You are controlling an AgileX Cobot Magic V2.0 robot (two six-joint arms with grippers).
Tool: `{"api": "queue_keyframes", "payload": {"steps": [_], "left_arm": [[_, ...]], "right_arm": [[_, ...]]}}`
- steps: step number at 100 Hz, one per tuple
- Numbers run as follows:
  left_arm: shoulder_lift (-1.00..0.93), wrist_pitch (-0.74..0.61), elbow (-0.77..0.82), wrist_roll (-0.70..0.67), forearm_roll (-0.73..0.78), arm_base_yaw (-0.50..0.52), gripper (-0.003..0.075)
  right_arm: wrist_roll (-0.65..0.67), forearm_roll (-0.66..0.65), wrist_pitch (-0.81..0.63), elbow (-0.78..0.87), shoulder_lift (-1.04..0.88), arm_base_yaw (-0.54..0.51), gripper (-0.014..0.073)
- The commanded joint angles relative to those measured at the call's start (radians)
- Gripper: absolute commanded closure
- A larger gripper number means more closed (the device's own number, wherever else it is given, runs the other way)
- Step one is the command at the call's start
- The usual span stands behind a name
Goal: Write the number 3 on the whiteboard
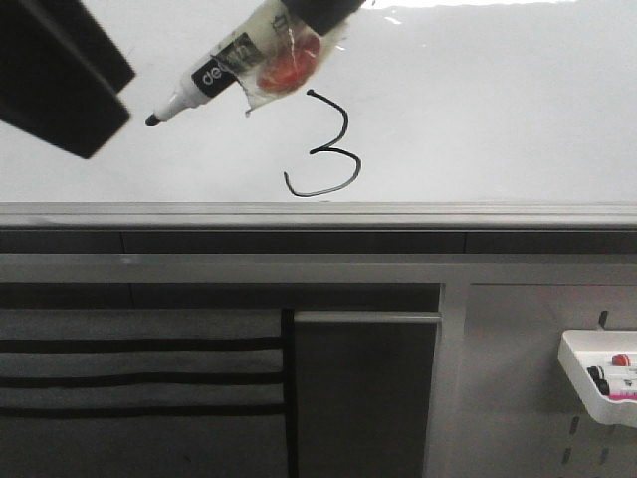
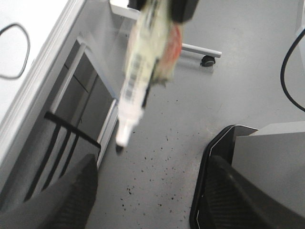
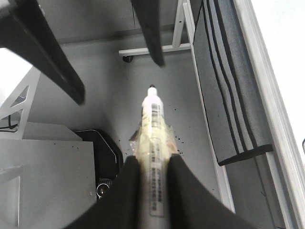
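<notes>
A black number 3 (image 1: 333,151) with a hooked lower-left tail is drawn on the glossy whiteboard (image 1: 498,110), just above its grey rail (image 1: 318,214). My right gripper (image 3: 153,176) is shut on a white marker (image 3: 153,119) wrapped in clear tape. In the front view the marker (image 1: 224,72) slants down-left, and its black tip (image 1: 152,119) is left of the 3. My left gripper (image 2: 147,191) is open and empty; it shows at the front view's top left (image 1: 119,95), beside the marker tip. Part of the 3's stroke (image 2: 24,47) shows in the left wrist view.
A small white tray (image 1: 579,351) with markers hangs at the lower right below the board. A grey cloth with black stripes (image 1: 139,368) hangs under the rail on the left. A black base (image 2: 248,167) and a wheeled frame (image 2: 205,57) stand on the floor.
</notes>
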Motion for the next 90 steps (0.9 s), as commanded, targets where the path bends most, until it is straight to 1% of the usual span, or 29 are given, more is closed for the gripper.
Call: {"api": "queue_keyframes", "payload": {"steps": [1, 12, 26, 35, 39, 40, 52, 67, 80, 90], "left_arm": [[0.03, -0.073, -0.067, 0.003, -0.038, -0.031, 0.0271], [0.078, -0.071, -0.109, 0.021, -0.038, -0.05, 0.0275], [0.114, -0.066, -0.132, 0.029, -0.036, -0.057, 0.0328], [0.127, -0.063, -0.132, 0.038, -0.036, -0.057, 0.0395], [0.13, -0.063, -0.132, 0.048, -0.036, -0.057, 0.044], [0.13, -0.063, -0.132, 0.048, -0.036, -0.057, 0.044], [0.13, -0.068, -0.132, 0.051, -0.036, -0.057, 0.0566], [0.13, -0.068, -0.132, 0.051, -0.036, -0.057, 0.0677], [0.13, -0.068, -0.132, 0.051, -0.036, -0.057, 0.0739], [0.13, -0.068, -0.132, 0.051, -0.036, -0.057, 0.0738]], "right_arm": [[-0.013, 0.029, -0.027, -0.023, -0.03, 0.002, 0.061], [-0.018, 0.029, -0.029, -0.023, -0.03, 0.002, 0.061], [-0.018, 0.022, -0.031, -0.023, -0.03, 0.002, 0.061], [-0.018, 0.02, -0.033, -0.023, -0.03, 0.002, 0.061], [-0.018, 0.02, -0.033, -0.023, -0.03, 0.002, 0.061], [-0.018, 0.02, -0.033, -0.023, -0.03, 0.002, 0.061], [-0.018, 0.02, -0.033, -0.023, -0.03, 0.002, 0.061], [-0.018, 0.02, -0.029, -0.023, -0.03, 0.002, 0.061], [-0.018, 0.022, -0.006, -0.023, -0.03, 0.002, 0.061], [-0.018, 0.02, -0.006, -0.023, -0.03, 0.002, 0.0606]]}}
